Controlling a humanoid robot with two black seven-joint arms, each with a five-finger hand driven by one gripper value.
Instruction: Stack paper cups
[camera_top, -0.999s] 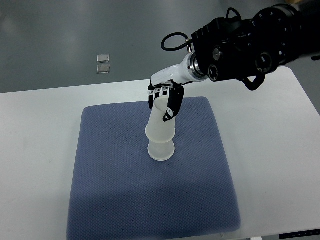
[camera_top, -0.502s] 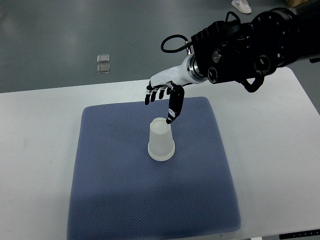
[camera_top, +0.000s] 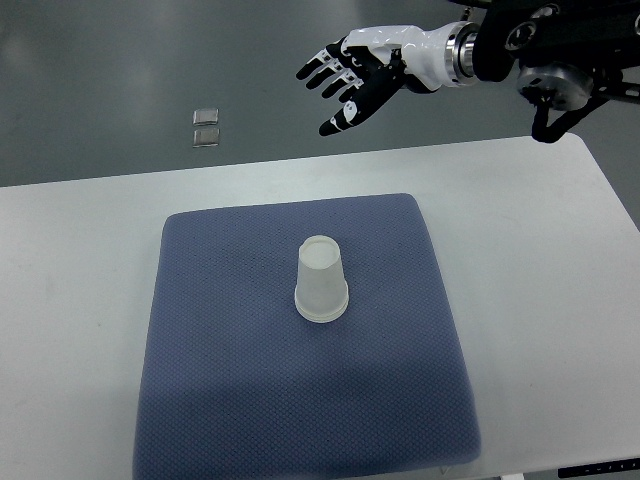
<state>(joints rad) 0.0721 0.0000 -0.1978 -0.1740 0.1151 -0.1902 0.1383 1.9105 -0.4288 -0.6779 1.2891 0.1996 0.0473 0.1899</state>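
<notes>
Right hand (camera_top: 358, 75): fingers spread, nothing held, raised beyond the table's far edge. Paper cups (camera_top: 321, 281): nested, inverted, axis upright, placed at the blue mat's (camera_top: 220, 380) centre.

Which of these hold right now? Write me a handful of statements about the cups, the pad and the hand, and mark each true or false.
1. The translucent white paper cup stack stands upside down on the blue textured pad. True.
2. The right hand grips the cups. False: it is raised well clear of them, fingers spread, holding nothing.
3. The pad lies on a white table. True.
4. The left hand rests on the pad. False: no left hand is in view.
5. The cups lie tipped on their side. False: they stand upright, mouth down.
</notes>
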